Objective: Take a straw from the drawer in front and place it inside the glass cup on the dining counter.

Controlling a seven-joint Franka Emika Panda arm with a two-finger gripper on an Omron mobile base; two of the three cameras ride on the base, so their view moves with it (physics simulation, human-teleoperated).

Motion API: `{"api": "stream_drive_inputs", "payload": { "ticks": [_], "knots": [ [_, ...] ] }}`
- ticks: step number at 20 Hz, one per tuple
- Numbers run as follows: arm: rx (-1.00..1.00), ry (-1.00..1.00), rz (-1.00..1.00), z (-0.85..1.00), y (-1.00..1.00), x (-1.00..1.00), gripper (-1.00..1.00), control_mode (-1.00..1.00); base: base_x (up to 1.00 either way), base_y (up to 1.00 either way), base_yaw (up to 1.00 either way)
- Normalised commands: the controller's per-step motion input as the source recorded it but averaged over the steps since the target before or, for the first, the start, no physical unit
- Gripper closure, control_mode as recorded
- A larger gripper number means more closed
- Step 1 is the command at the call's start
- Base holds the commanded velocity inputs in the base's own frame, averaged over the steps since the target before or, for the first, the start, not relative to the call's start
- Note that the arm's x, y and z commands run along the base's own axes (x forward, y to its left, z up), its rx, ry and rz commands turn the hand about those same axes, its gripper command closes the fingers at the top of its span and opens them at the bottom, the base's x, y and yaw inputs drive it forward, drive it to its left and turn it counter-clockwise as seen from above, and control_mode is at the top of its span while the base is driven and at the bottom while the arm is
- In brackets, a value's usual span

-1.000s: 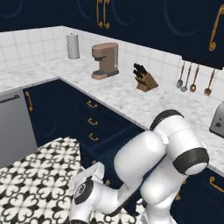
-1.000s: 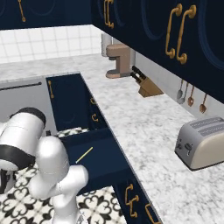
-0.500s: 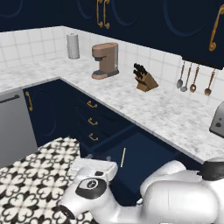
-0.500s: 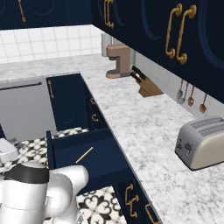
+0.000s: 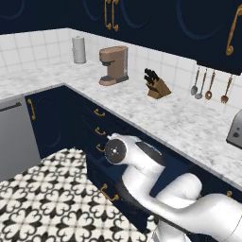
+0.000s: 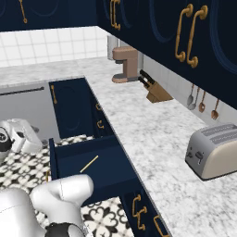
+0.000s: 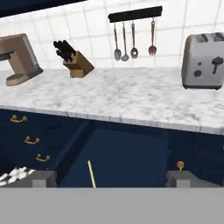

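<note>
Since a moment ago the arm has been swung lower and further over the open drawer (image 6: 97, 159), and the drawer's brass handle (image 5: 109, 193) is now seen in clear view below it. The claw (image 7: 111, 180) is held open, with its two tips wide apart and nothing between them, facing the marble bench (image 7: 131, 96) with the toaster (image 7: 204, 61) and knife block (image 7: 76, 61). The yellow straw (image 7: 91, 173) is seen lying flat on the drawer floor, untouched, just past the claw.
</note>
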Motion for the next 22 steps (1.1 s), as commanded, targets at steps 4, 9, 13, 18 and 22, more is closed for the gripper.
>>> {"api": "stream_drive_inputs", "payload": {
  "ticks": [4,9,13,18,22],
  "knots": [
    [0.12,0.91,0.05,0.04,-0.29,0.93,-1.00,-1.00,0.00,0.00,0.00],
    [0.08,0.78,0.12,-0.32,-0.09,1.00,-1.00,-1.00,0.00,0.00,0.00],
    [0.15,0.27,0.16,-0.69,-0.02,0.95,-1.00,-1.00,0.00,0.00,0.00],
    [0.04,0.12,0.11,-0.89,0.01,0.83,-1.00,-1.00,0.00,0.00,0.00],
    [0.00,0.00,0.07,-1.00,0.09,0.75,-1.00,-1.00,0.00,0.00,0.00]
  ]
}}
